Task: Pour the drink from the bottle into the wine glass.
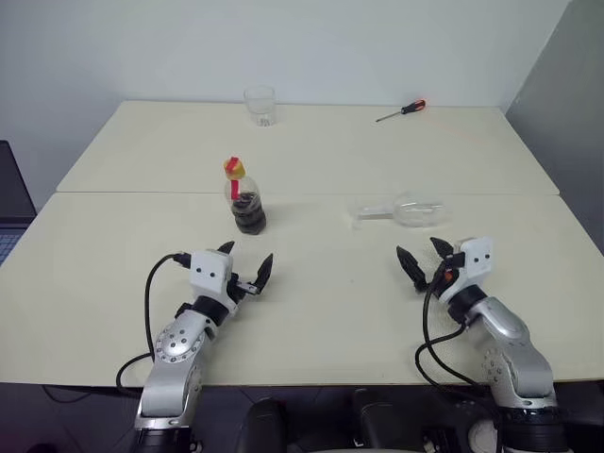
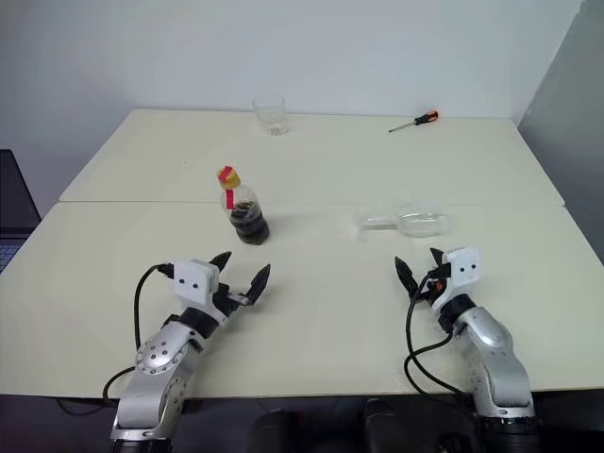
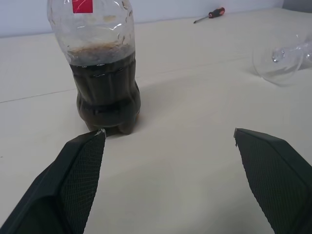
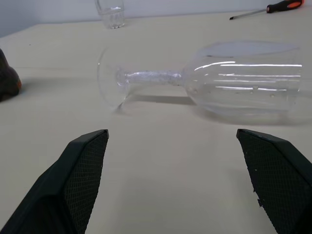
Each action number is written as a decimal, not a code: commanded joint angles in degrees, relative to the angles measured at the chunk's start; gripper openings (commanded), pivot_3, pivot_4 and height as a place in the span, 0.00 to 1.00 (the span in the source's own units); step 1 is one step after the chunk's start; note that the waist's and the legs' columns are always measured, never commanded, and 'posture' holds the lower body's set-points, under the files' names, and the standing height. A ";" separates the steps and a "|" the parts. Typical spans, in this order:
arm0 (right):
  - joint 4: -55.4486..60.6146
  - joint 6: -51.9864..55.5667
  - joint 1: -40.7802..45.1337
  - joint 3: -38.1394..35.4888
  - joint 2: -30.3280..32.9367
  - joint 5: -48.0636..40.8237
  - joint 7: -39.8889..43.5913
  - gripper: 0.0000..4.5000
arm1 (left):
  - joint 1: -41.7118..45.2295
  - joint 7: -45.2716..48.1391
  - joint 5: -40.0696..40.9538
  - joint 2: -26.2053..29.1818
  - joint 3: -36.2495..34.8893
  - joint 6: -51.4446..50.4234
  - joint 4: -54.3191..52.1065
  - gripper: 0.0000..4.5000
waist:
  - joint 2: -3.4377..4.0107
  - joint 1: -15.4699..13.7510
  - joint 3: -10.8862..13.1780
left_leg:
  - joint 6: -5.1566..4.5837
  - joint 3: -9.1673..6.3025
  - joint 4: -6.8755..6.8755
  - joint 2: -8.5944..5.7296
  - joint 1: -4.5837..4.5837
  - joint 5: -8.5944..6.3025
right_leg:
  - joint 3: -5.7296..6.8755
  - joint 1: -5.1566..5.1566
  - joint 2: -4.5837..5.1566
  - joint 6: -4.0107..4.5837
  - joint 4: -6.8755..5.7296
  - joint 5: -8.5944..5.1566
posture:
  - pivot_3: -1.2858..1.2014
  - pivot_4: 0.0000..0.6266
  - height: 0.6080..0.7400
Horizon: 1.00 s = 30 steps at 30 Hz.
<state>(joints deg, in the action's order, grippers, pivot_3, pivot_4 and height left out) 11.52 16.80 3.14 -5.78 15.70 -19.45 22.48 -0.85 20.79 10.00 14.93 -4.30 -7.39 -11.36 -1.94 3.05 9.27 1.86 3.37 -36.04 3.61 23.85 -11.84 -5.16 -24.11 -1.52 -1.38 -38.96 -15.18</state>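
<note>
Both my grippers, left (image 1: 248, 267) and right (image 1: 422, 260), gape wide, empty. Cola bottle (image 1: 247, 200), red label unreadable, stands upright beyond left; wine glass (image 1: 404, 209) lies sideways beyond right.

On the desk (image 1: 311, 311), the wine glass (image 1: 408, 209) lies right of the bottle (image 1: 247, 200); tumbler (image 1: 260, 105) and screwdriver (image 1: 402, 110) behind.

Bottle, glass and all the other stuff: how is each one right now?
Bottle: upright, capped, about half full of dark drink.
Wine glass: lying on its side, empty.
Tumbler: upright, empty.
Screwdriver: lying flat.
Left tool: open, holding nothing.
Right tool: open, holding nothing.
</note>
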 commanded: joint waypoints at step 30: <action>11.15 10.22 7.09 10.53 4.14 -4.92 10.49 1.00 | 17.95 -8.23 -1.80 -1.83 -2.67 -3.34 14.74 0.99 | -0.03 -0.32 -0.01 | 0.00 -0.03 -0.03 -0.01 0.01 0.00 | 0.11 0.02 -0.04 -0.01 0.00 0.01 | 0.52 0.24 1.00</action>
<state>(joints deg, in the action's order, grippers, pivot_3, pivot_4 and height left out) 20.38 26.86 8.99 4.53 19.63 -23.98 32.63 15.94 12.99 8.21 12.89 -6.89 -10.43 4.19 -1.97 2.73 9.26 1.86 3.34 -36.07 3.61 23.87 -11.84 -5.05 -24.09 -1.56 -1.40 -38.97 -15.17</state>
